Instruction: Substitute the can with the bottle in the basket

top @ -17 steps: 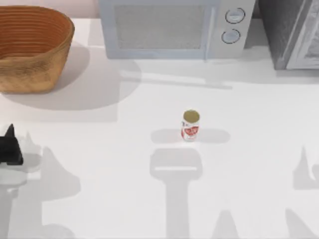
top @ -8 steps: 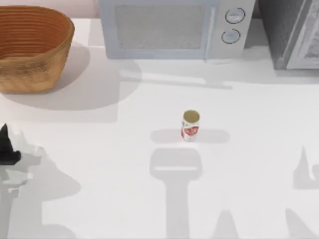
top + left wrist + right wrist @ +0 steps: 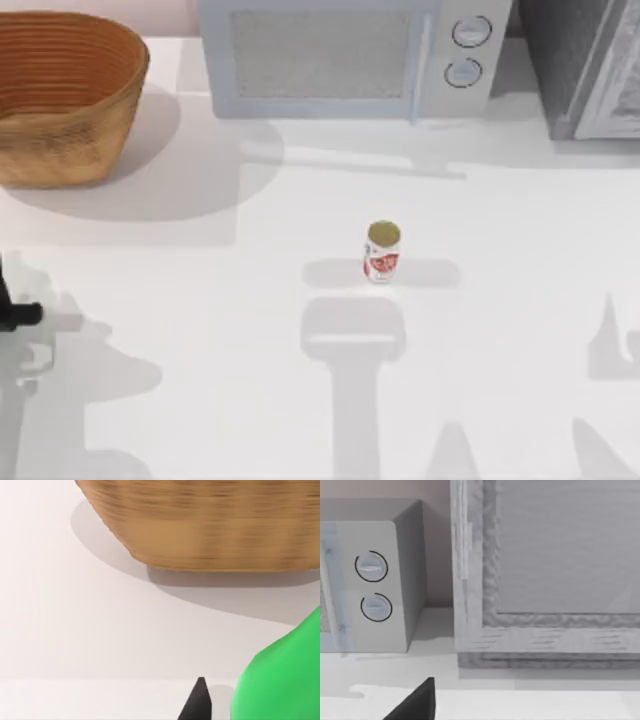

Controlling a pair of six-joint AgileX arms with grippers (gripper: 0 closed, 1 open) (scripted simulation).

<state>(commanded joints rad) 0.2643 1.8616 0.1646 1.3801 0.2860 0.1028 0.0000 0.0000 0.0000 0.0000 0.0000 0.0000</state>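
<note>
Top view: left gripper (image 3: pixel 8 305) has been pulled toward the left edge, apparently clamped on the bottle (image 3: pixel 285 680). Can (image 3: pixel 381 252) is left mid-table; basket (image 3: pixel 62 95) far left, awaiting bottle.

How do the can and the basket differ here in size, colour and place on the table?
The can is small, red and white with a dull gold top; the basket is far wider, woven, orange-brown. The can stands mid-table; the basket sits at the far left corner. Both rest upright on the white table, well apart.
</note>
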